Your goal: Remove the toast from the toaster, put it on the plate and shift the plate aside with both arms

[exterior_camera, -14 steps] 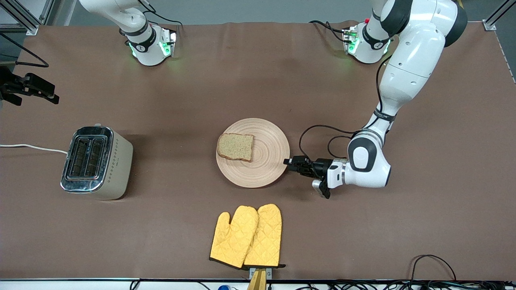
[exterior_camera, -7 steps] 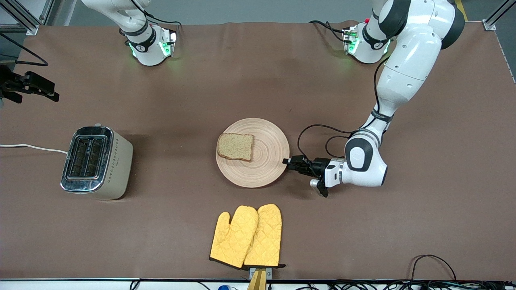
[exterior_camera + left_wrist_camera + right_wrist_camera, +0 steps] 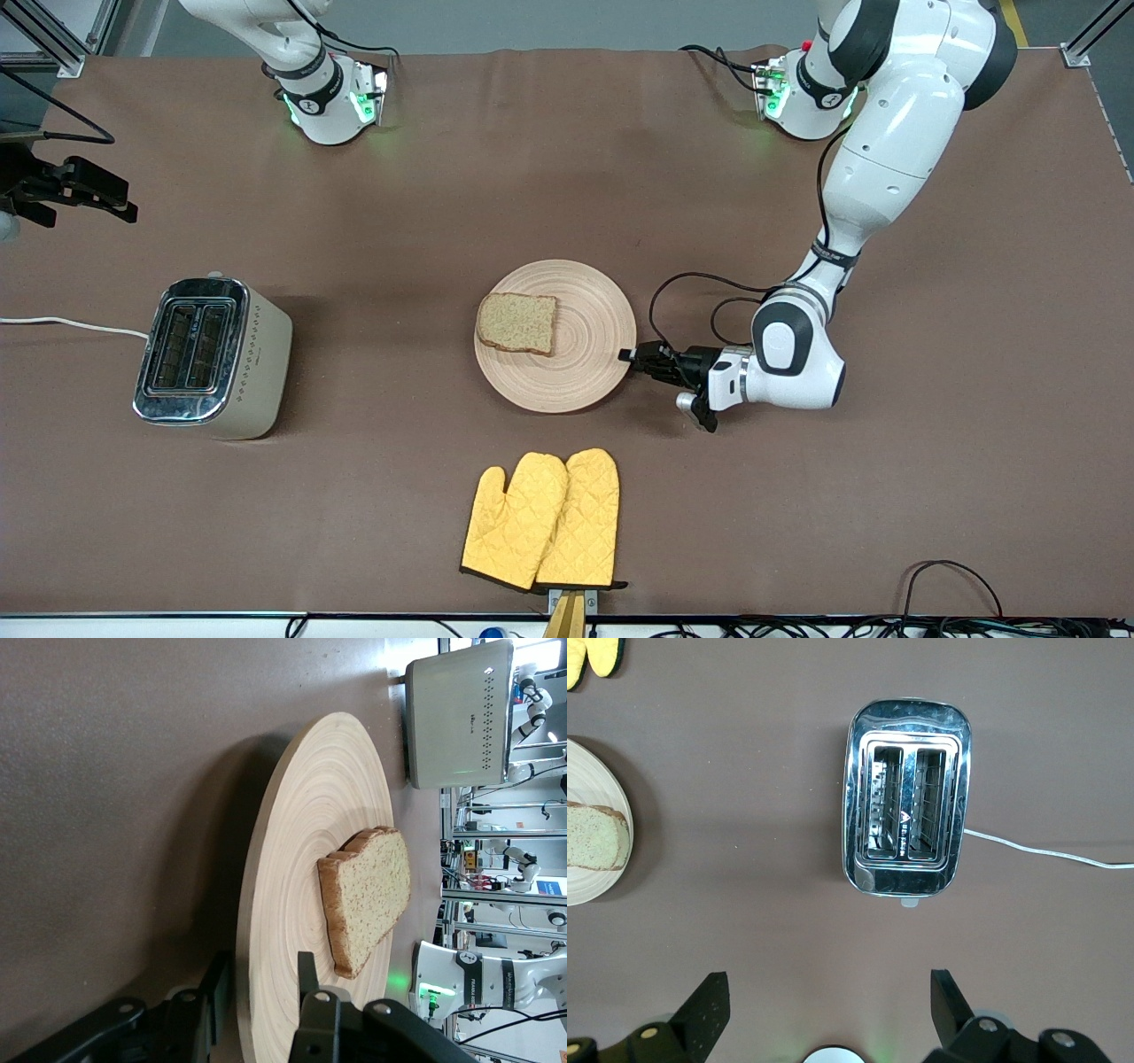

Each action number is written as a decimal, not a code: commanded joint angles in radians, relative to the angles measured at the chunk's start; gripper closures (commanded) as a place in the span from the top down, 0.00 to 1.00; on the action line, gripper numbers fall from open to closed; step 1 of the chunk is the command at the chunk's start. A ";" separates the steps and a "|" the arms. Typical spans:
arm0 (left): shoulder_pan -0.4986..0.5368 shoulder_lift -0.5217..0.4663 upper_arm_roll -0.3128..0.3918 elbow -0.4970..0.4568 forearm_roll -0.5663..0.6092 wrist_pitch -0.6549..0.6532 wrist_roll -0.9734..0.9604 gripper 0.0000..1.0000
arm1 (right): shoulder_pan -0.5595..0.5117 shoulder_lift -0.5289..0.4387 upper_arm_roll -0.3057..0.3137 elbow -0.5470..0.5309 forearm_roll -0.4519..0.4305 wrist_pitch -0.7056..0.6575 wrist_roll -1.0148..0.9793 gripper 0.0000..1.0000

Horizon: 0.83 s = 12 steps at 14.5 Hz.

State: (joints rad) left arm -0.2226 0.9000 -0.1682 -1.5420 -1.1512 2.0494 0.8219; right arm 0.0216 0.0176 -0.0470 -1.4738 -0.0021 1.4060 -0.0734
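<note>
The toast lies flat on the pale wooden plate in the middle of the table. My left gripper is low at the plate's rim on the left arm's side. In the left wrist view its fingers stand astride the rim of the plate, one over the top face and one outside the edge, still a little apart. The toast lies just past them. My right gripper hangs open and empty, high over the right arm's end of the table, looking down on the toaster.
A cream and chrome toaster with two empty slots stands toward the right arm's end, its white cord trailing off the table. Two yellow oven mitts lie nearer to the front camera than the plate. Black cables loop beside the left wrist.
The left gripper has slid slightly toward the plate and its fingers have narrowed around the rim. The right gripper has barely shifted. Plate and toast have not moved.
</note>
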 commanded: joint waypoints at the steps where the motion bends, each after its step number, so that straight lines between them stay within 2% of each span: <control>1: -0.017 0.011 0.003 -0.003 -0.019 0.020 0.002 0.27 | -0.023 0.009 0.019 0.015 -0.016 0.022 -0.002 1.00; 3: -0.020 0.011 0.003 -0.003 -0.019 0.020 -0.006 0.16 | -0.012 0.009 0.022 0.017 -0.019 0.027 0.003 1.00; 5: -0.037 0.011 0.003 -0.001 -0.013 0.031 -0.032 0.13 | 0.006 0.009 0.024 0.017 -0.019 0.025 0.007 1.00; 7: -0.052 0.010 0.006 -0.001 -0.007 0.058 -0.038 0.02 | 0.008 0.009 0.022 0.017 -0.021 0.028 0.007 1.00; 12: -0.038 -0.048 0.010 -0.004 0.026 0.060 -0.062 0.00 | 0.017 0.005 0.027 0.018 -0.016 -0.021 -0.002 1.00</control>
State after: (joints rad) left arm -0.2627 0.9061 -0.1675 -1.5312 -1.1477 2.0979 0.7857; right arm 0.0311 0.0184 -0.0266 -1.4738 -0.0025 1.4215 -0.0739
